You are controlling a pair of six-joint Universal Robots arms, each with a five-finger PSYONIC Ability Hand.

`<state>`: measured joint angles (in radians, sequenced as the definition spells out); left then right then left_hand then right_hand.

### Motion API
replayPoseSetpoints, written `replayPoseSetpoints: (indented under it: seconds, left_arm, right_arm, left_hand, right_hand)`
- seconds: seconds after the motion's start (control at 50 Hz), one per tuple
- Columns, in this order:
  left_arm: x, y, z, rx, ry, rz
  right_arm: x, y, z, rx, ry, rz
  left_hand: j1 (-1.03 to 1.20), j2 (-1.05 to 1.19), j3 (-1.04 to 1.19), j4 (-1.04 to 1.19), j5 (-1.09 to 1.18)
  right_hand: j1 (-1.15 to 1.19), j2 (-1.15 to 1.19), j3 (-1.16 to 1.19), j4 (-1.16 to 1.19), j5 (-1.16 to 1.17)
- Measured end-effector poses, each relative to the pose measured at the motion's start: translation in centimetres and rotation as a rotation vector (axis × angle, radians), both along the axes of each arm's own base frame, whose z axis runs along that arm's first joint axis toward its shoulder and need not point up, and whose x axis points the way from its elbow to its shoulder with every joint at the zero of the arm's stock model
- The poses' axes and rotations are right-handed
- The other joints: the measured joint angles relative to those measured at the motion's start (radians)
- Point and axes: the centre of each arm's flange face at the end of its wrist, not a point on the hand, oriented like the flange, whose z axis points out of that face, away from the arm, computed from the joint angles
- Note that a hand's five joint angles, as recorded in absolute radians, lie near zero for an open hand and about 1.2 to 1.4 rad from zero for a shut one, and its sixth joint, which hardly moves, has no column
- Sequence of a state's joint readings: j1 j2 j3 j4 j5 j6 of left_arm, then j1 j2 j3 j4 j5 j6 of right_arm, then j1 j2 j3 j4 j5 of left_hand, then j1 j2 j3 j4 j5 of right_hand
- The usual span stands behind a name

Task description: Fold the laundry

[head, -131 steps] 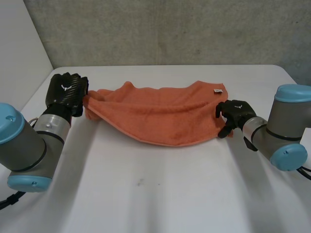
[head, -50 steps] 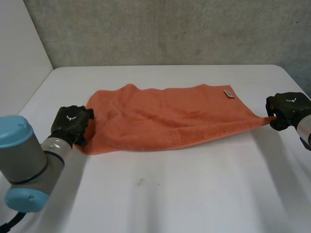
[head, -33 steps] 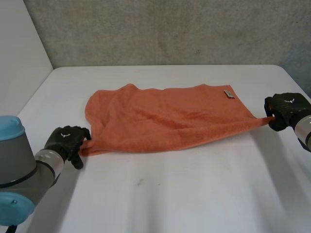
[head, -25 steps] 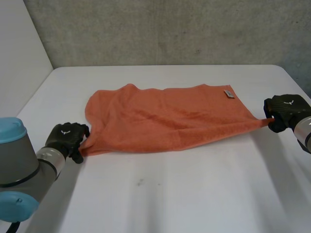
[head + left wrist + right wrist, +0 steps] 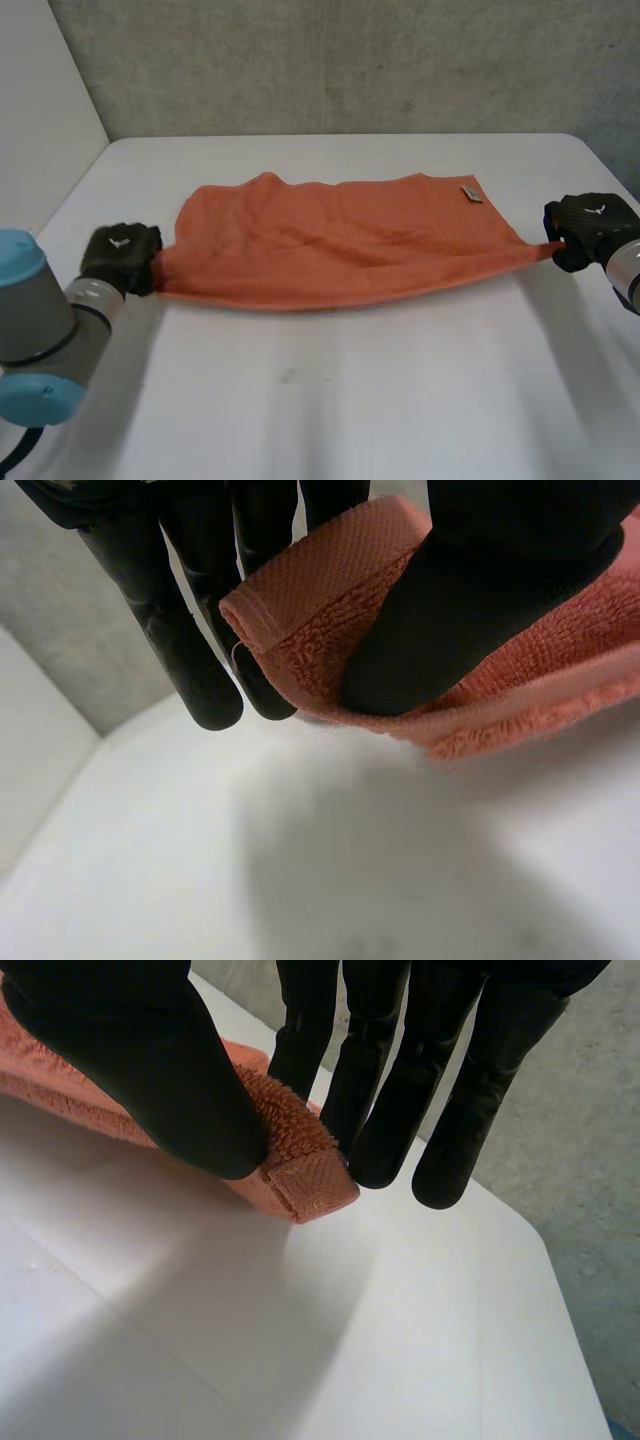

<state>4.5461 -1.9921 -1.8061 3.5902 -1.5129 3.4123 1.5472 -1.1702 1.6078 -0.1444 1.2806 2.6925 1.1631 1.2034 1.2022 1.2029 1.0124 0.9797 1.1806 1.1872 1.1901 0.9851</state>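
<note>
Okay, starting at your left: the left arm [image 5: 45, 320] comes in low over the near left part of the white table [image 5: 350, 400], with its forearm angled toward the cloth. The left hand [image 5: 120, 256] sits at the left end of the orange towel [image 5: 340, 240]. Your left wrist view gives the grip: the thumb [image 5: 480, 590] presses on top of the hemmed corner and the fingers [image 5: 190, 640] run straight behind it, so that corner is pinched and held just above the table. The towel is orange terry, stretched wide across the middle of the table between the two hands. Both held ends are pulled out to points and the near edge runs as a shallow curve. The far edge lies wavy, soft wrinkles cross the middle, and the far left corner is rounded. A small white label [image 5: 471, 193] sits near the far right corner. The right end tapers to the right hand [image 5: 590, 226], close to the table's right edge. In your right wrist view the thumb clamps the hemmed corner against straight fingers, so that hand is gripping the towel too. The right arm [image 5: 625, 272] enters from the right side.
</note>
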Motion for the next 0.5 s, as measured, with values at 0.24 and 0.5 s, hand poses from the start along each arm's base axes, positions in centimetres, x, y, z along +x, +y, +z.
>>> replayPoseSetpoints:
  seconds: [0.24,0.5]
  left_arm:
    - [3.5,2.3,8.3,-0.085,0.061,0.104]
    - [5.5,7.8,9.0,0.249,0.115,0.17]
  right_arm:
    - [-0.1,2.6,5.6,-0.006,0.169,0.048]
    - [-0.8,8.8,6.1,0.269,0.466,0.198]
  left_hand:
    - [0.007,0.014,0.013,0.013,0.006]
    - [0.008,0.014,0.013,0.014,0.011]
  right_hand:
    - [0.0,0.0,0.0,0.0,0.0]
    - [0.0,0.0,0.0,0.0,0.0]
